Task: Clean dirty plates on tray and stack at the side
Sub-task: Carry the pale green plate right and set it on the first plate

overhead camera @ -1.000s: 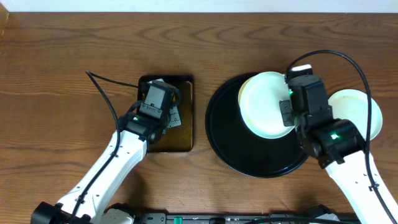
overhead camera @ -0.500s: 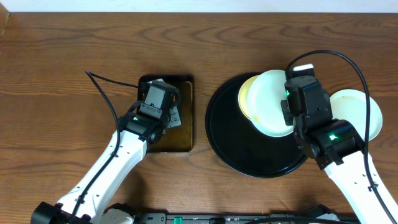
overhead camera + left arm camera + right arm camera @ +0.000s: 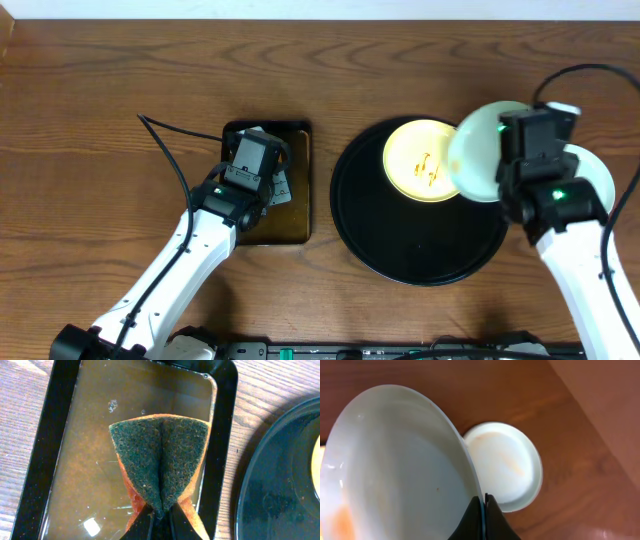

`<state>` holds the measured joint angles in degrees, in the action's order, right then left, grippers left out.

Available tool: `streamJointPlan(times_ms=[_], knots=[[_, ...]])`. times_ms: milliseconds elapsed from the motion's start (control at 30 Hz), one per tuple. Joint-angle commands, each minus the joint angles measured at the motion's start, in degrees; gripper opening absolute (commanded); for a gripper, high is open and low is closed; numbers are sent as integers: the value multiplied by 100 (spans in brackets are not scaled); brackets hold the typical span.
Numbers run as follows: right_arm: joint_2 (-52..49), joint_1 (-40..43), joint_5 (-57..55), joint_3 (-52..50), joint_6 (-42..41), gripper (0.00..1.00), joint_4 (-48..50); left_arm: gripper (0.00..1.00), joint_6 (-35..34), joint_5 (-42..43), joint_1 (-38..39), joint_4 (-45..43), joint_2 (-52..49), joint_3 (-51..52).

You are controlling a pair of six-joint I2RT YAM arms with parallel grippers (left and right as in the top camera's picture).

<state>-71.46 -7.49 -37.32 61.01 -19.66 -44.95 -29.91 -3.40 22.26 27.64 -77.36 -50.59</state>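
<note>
Stacking: right gripper (image 3: 482, 498) pinches pale mint-green glossy plate (image 3: 481, 150), next probably lower onto matching plate (image 3: 599, 182) at 3 o'clock; left gripper (image 3: 160, 513) clamps green scouring sponge (image 3: 160, 460).

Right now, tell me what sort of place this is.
Likely a robot dishwashing test bench: wood-grain table, sauce-smeared yellow plate on a round black tray, scrub sponge over a tray of brownish water.

**Right wrist view: I am gripping a tilted plate by its rim.**
My pincer (image 3: 483, 500) is clamping the thin edge of the tilted plate (image 3: 400, 470), whose pale hollow is facing the lens and showing an orange smear at lower left. A second plate (image 3: 507, 467), faintly streaked with orange, is lying flat on the wooden tabletop (image 3: 420, 375) beyond it.
</note>
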Motion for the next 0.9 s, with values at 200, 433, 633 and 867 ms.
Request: streamJointPlan(times_ms=[200,433,633,867], knots=[[-817,1700,723,111,-1080,1,315,8,76,-96,-24,2,20,-11],[-1467,2594,1213,111,-1200,1,570,8,76,-96,-24,9,20,-11],[-1786,3082,1497,111,-1285,1,710,8,79,-96,-24,63,20,-11],[-1803,3150,1906,114,-1126,22,868,8,76,-96,-24,63,20,-11]])
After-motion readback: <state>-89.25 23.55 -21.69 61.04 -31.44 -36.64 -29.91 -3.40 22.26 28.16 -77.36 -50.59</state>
